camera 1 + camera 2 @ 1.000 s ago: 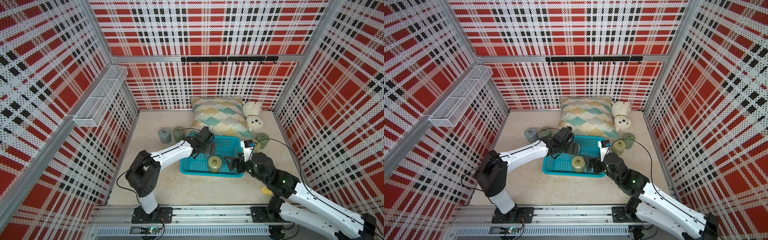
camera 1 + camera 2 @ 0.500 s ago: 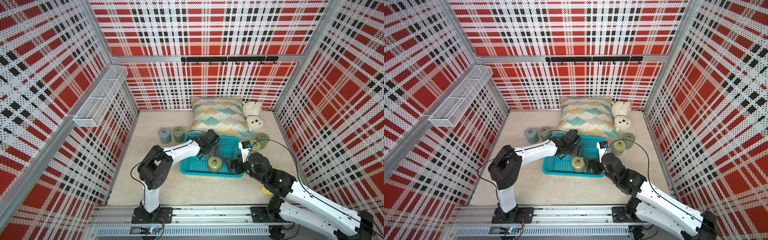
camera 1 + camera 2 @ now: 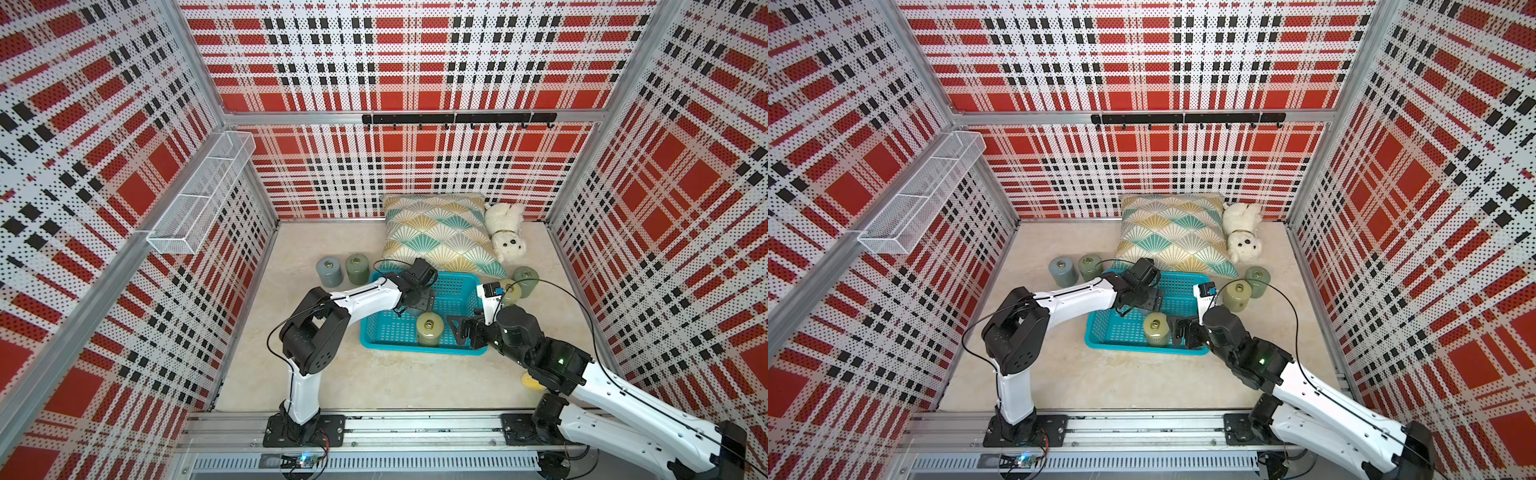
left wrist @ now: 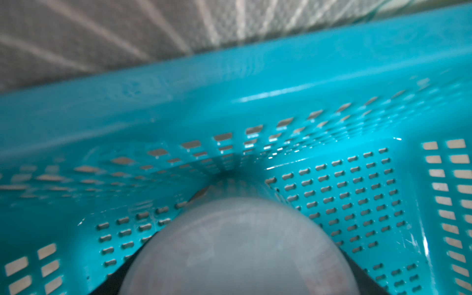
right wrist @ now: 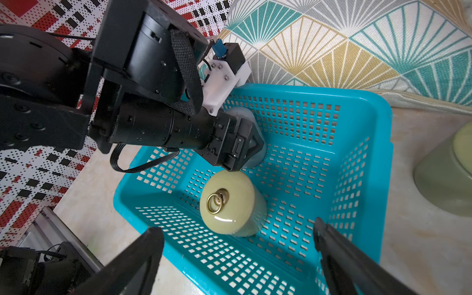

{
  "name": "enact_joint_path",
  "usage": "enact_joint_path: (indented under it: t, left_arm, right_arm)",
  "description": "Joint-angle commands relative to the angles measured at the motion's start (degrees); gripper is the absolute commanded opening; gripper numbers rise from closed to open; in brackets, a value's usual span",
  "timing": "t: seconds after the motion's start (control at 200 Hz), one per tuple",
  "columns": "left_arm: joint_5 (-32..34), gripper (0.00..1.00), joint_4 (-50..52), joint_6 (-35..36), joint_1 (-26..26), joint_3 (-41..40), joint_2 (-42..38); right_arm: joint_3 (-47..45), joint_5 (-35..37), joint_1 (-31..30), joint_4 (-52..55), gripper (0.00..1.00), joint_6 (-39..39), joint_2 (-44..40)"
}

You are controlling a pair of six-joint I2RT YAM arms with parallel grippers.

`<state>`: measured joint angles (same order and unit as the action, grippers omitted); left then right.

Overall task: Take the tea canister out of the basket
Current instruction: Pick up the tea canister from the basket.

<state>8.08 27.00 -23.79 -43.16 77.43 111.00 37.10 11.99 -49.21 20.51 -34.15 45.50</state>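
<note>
The turquoise basket [image 3: 457,286] [image 3: 1183,286] lies mid-floor in both top views. A yellow-green tea canister [image 3: 428,328] [image 5: 229,201] with a brass ring stands upright near its front wall. A second, pale tea canister [image 4: 237,250] [image 5: 245,115] stands further back, mostly hidden under my left gripper [image 3: 419,301] [image 3: 1144,299]. That gripper's jaws straddle the pale canister, and whether they press on it does not show. My right gripper [image 3: 461,330] [image 5: 237,227] is open at the basket's right front rim, its fingers apart just short of the yellow-green canister.
Two canisters [image 3: 329,272] [image 3: 356,269] stand left of the basket and two more [image 3: 525,281] [image 3: 510,292] at its right. A patterned pillow [image 3: 436,232] and a plush dog [image 3: 505,232] lie behind it. A white wire rack [image 3: 199,195] hangs on the left wall.
My left gripper has come down further into the basket, over the pale canister. The right gripper has stayed near the yellow-green canister.
</note>
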Motion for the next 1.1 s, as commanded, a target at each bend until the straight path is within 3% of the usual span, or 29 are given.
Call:
enact_joint_path:
  t: [0.0, 0.676, 0.892, 1.097]
  left_arm:
    - [-0.2, 0.7, 0.9, -0.8, -0.4, 1.8, -0.8]
    - [2.4, 0.66, 9.7, -2.2, -0.7, 5.6, -16.1]
    - [2.0, 0.65, 12.2, -1.9, 3.8, 3.7, -22.4]
    - [1.2, 0.65, 14.7, 0.0, 11.5, 0.6, -29.0]
  right_arm:
    - [-0.1, -1.6, 0.1, -1.9, 1.0, 0.0, 0.4]
    - [4.7, -12.2, -0.1, -9.8, 1.0, 4.7, 8.1]
    - [6.5, -14.1, -0.4, -11.4, 1.0, 4.9, 11.7]
    - [9.8, -15.9, -1.8, -12.8, 1.0, 5.9, 16.6]
